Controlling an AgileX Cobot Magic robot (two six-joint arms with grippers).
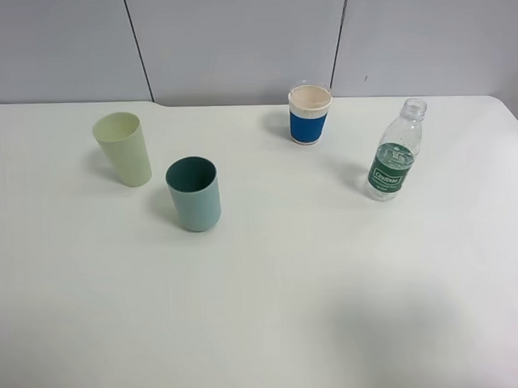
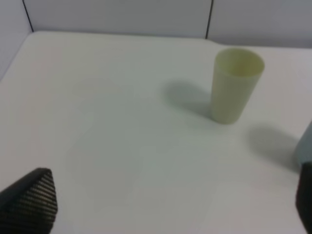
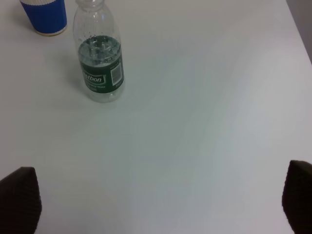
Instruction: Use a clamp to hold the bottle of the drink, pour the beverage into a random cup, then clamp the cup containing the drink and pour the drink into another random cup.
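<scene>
A clear drink bottle [image 1: 396,152] with a green label and no cap stands at the right of the white table; it also shows in the right wrist view [image 3: 100,53]. A pale green cup [image 1: 124,148] stands at the left, also in the left wrist view [image 2: 235,84]. A teal cup [image 1: 193,194] stands beside it; its edge shows in the left wrist view [image 2: 304,146]. A blue-sleeved paper cup [image 1: 310,114] stands at the back, also in the right wrist view [image 3: 45,15]. My left gripper [image 2: 165,207] and right gripper [image 3: 161,202] are open, empty and well short of the objects. Neither shows in the exterior view.
The white table [image 1: 271,296] runs to a grey panelled wall [image 1: 237,41] at the back. Its right edge [image 3: 300,29] shows in the right wrist view, and its left back corner [image 2: 19,44] in the left wrist view.
</scene>
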